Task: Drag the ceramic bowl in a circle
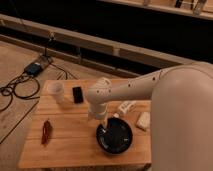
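The ceramic bowl (115, 135) is wide, round and glossy black, and sits on the wooden table (70, 142) near its front right. My white arm reaches in from the right and bends down over the bowl. My gripper (103, 126) points down at the bowl's far left rim, with its tips inside or on the rim.
A small white cup (56, 91) stands at the table's back left, with a black phone-like object (77, 94) beside it. A red-brown object (46, 131) lies at the left front. Two white items (126, 107) (143, 121) lie right of the bowl. Cables (20, 85) lie on the floor to the left.
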Tool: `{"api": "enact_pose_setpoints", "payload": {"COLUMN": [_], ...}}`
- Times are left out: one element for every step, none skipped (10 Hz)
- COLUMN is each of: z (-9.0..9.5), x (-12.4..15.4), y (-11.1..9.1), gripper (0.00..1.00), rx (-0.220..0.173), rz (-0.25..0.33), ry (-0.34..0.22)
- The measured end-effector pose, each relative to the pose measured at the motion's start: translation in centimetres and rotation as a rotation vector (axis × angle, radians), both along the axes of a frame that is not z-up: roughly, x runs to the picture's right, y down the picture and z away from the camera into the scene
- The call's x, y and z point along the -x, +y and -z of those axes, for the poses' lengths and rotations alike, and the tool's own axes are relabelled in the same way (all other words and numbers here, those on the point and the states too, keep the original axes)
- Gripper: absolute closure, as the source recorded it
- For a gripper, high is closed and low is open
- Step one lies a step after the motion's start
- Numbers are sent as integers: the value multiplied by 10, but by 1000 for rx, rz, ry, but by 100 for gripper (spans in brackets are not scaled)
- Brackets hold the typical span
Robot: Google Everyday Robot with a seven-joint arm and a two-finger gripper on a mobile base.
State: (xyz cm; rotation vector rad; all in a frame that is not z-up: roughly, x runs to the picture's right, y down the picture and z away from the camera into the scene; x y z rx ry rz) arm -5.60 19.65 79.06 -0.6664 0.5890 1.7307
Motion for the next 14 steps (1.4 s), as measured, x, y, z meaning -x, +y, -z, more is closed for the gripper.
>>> {"api": "enact_pose_setpoints", "payload": {"z": [-4,-7,-9,-10,-11,-12,-13,-14,-15,-18,-21,-23,-26,-27], "x": [1,-1,-7,-13,-18,-21,-19,-16,-12,-9,-9,-9,-10,-12], "y": [3,5,6,6,7,8,9,11,12,16,18,21,24,25], "gripper": [35,35,35,35,35,35,35,35,35,35,35,40,51,58], "rx": [1,4,8,15,21,28,37,45,52,63,71,81,94,101], "rz": [18,27,41,55,67,78,99,116,131,145,152,155,157,155], "ry": [-49,-67,-80,-79,-77,-73,-74,-75,-77,-75,-68,-58,-46,-38]}}
